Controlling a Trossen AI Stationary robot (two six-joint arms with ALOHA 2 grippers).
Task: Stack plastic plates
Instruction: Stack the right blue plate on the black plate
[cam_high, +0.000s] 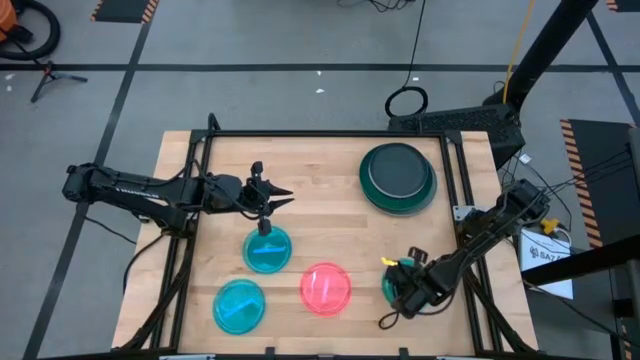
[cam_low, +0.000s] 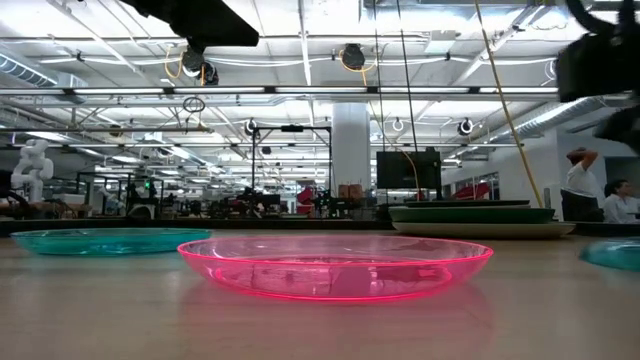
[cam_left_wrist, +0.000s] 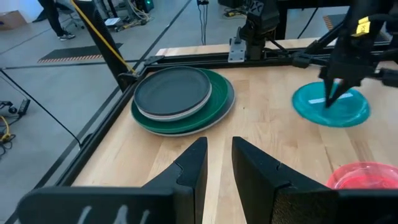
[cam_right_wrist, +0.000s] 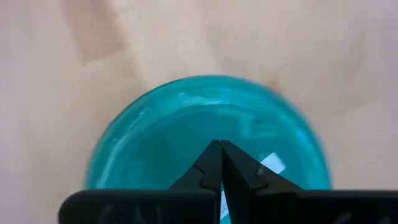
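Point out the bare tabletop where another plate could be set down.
Free: the wood between the left gripper and the stacked large plates, and below that stack. Crowded: the near edge, with cyan plates, the red-pink plate and the right gripper.

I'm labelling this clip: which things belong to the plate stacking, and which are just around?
Job: plate stack; three cyan plates; pink plate; left pincer; right pincer.
Around: table frame; floor cable; people.

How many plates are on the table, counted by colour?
Cyan plates: 3
Red-pink plate: 1
Stacked plates: at least 2 show, a dark one on a green one
Total: 6 in view
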